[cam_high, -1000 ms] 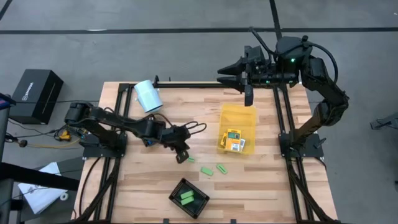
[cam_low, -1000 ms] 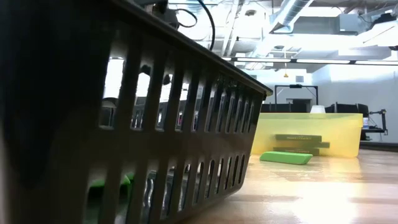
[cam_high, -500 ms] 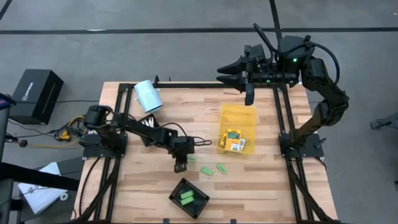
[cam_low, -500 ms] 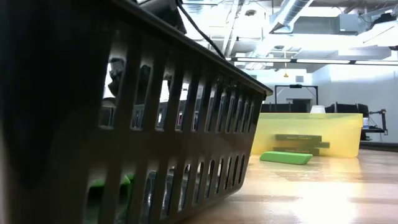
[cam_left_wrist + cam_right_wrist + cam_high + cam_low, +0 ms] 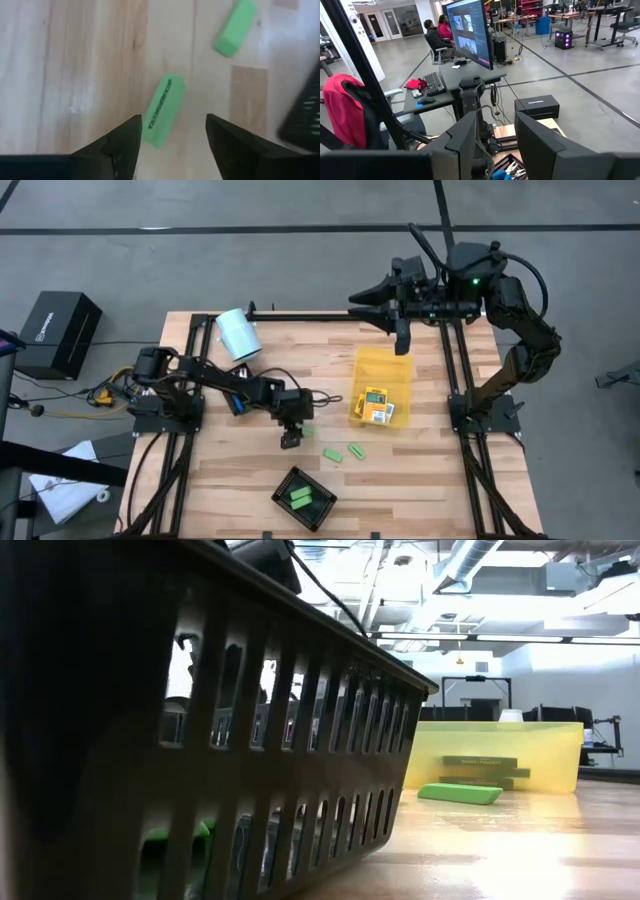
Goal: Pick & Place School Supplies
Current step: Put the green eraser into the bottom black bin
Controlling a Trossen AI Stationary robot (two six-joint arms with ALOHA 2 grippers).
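A black slotted tray [image 5: 304, 498] sits at the table's [image 5: 220, 470] six o'clock edge with two green pieces inside [image 5: 299, 497]; in the low view its ribbed wall [image 5: 250, 770] blocks most of the scene. A translucent yellow bin [image 5: 383, 375] at two o'clock holds flat yellow-orange packs [image 5: 377, 405]. A pale cylinder [image 5: 238, 334] lies at ten o'clock.

The left gripper [image 5: 172, 145] hovers near centre, jaws spread, directly over a matte light-green oblong eraser [image 5: 163, 110] with dark lettering, flat on the pale wood. Another eraser [image 5: 235, 27] lies nearby, near three o'clock of the gripper in the high view.

The right gripper [image 5: 401, 338] waits above the table's far edge, jaws parted, empty.
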